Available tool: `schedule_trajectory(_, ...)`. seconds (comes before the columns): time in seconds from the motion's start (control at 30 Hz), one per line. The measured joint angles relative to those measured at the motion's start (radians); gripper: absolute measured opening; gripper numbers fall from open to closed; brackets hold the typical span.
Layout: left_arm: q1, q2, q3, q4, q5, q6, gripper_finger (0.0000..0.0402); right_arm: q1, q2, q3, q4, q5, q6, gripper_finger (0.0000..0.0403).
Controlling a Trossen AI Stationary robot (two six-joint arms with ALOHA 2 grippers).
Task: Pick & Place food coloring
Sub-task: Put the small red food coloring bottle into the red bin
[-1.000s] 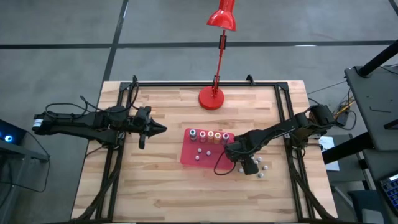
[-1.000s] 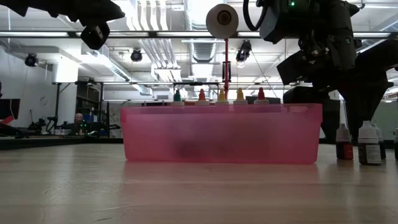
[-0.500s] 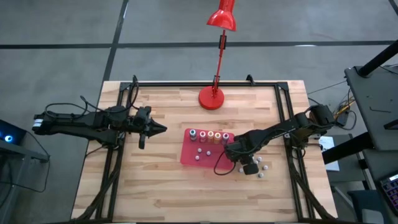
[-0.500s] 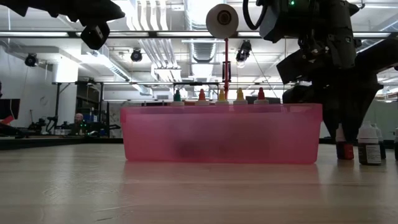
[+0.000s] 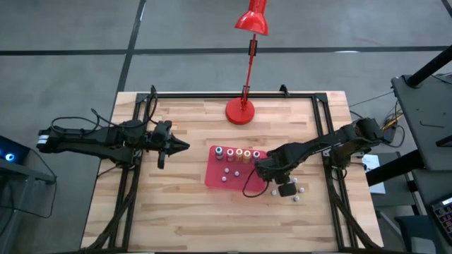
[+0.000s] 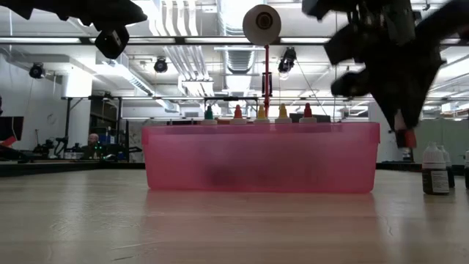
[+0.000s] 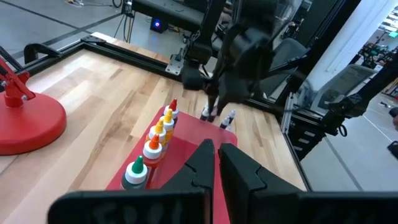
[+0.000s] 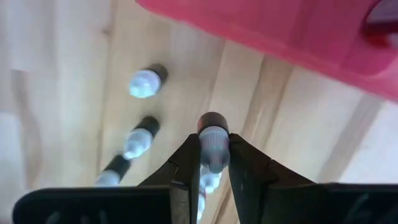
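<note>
now my right gripper (image 8: pixel 211 163) is clamped on a small food coloring bottle (image 8: pixel 212 140), lifted clear of the table just off the red tray (image 5: pixel 214 176) at its 4 o'clock corner. my left gripper (image 7: pixel 216 163), fingers pressed together, waits at the tray's 9 o'clock.

Evenly and brightly lit from ceiling strip lights (image 6: pixel 183 40); soft, short shadows on the table (image 5: pixel 183 212). Motion blur on right arm (image 6: pixel 388 51); right wrist view soft throughout.
</note>
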Motion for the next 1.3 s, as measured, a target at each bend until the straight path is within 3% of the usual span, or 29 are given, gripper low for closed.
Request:
schedule_trajectory(0.27, 0.000, 0.000, 0.000, 0.000, 0.000, 0.000, 0.0000, -0.004, -0.019, 0.196, -0.044, -0.004, -0.048, 0.0055)
schedule_trajectory(0.53, 0.000, 0.000, 0.000, 0.002, 0.000, 0.000, 0.0000, -0.026, 0.043, 0.387, -0.042, 0.000, -0.118, 0.0055)
schedule_trajectory(1.3, 0.000, 0.000, 0.000, 0.003, 0.000, 0.001, 0.0000, -0.064, 0.400, 0.743, -0.103, -0.003, -0.370, 0.0054)
